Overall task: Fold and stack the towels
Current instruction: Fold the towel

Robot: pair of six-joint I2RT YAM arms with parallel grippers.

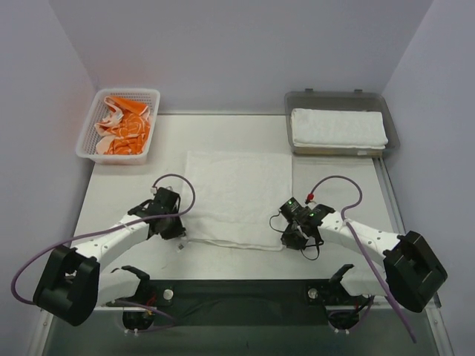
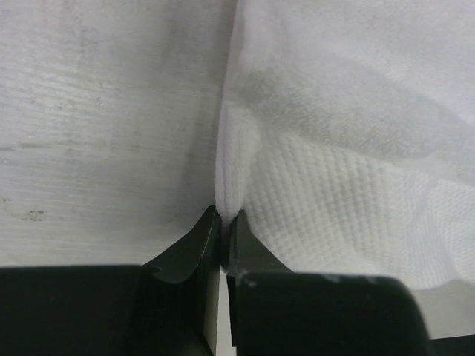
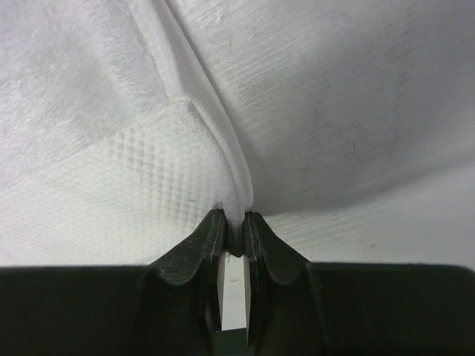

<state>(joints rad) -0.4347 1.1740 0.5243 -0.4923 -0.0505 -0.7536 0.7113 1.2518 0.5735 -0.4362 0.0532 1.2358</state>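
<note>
A white terry towel (image 1: 237, 194) lies spread flat in the middle of the table. My left gripper (image 1: 175, 236) is at its near left corner, shut on the towel's hem (image 2: 231, 174). My right gripper (image 1: 291, 239) is at the near right corner, shut on the towel's edge (image 3: 236, 194). A folded white towel (image 1: 338, 126) rests in the grey tray (image 1: 297, 99) at the back right. Orange-and-white towels (image 1: 125, 126) lie crumpled in the white mesh basket (image 1: 87, 133) at the back left.
White walls close the table in at the back and both sides. Purple cables (image 1: 175, 178) loop above both arms. The table's dark front rail (image 1: 237, 293) runs between the arm bases.
</note>
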